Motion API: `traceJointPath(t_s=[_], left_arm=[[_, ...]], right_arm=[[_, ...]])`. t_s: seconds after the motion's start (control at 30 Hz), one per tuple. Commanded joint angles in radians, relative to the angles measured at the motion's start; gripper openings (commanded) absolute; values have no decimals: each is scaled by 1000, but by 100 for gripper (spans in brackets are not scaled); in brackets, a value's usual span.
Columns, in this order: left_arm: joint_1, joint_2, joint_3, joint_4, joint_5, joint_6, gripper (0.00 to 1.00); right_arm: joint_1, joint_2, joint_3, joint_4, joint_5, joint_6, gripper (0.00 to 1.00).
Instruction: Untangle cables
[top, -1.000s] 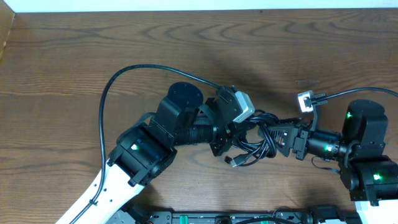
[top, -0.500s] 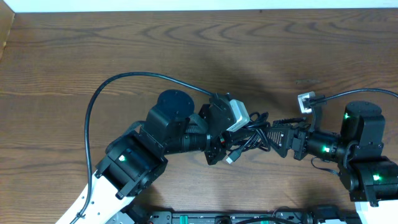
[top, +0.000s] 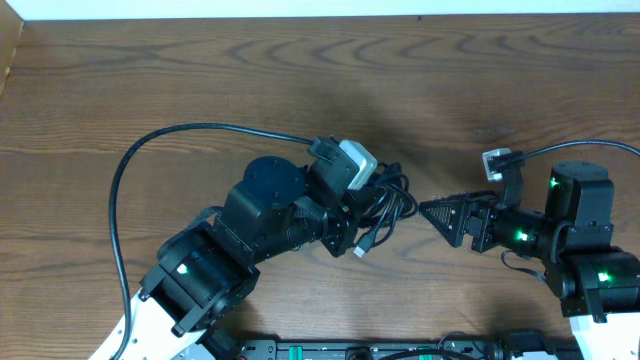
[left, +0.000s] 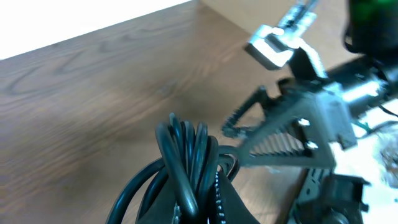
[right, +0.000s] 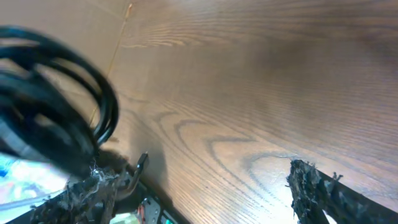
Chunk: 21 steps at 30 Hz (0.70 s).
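The cables (top: 388, 200) are a bundle of thin glossy black loops hanging from my left gripper (top: 370, 210), which is shut on them well above the wooden table. A small plug end (top: 362, 250) dangles below the bundle. In the left wrist view the loops (left: 186, 149) rise between my dark fingers (left: 231, 202). My right gripper (top: 432, 214) is open, a short gap to the right of the bundle, with nothing between its fingers. The right wrist view shows its frayed pads (right: 314, 186) wide apart and the cables (right: 59, 124) at far left.
The left arm's thick black cable (top: 190, 132) arcs over the table to the wrist camera (top: 352, 160). The right arm's cable (top: 570, 148) runs off right. The table's far edge (top: 300, 18) meets a white wall. The robot base (top: 400, 350) lines the near edge.
My right gripper has opened wider. The left arm has pulled the cables to the left and a little back, away from the right gripper.
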Motion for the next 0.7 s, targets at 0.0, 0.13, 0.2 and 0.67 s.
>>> traceJointPath(t_s=[0.0, 0.13, 0.2, 0.67], left_arm=[[-3, -19, 13, 5, -111, -93, 7], [-3, -19, 13, 34, -145, -191, 7], [-3, -18, 13, 60, -143, -240, 8], [-3, -66, 13, 16, 99, 8, 7]], right_arm=[[-3, -4, -4, -1, -105, -38, 85], [-3, -4, -4, 10, -246, -101, 86], [-3, -4, -4, 27, -301, -112, 86], [-40, -6, -4, 127, -276, -107, 63]])
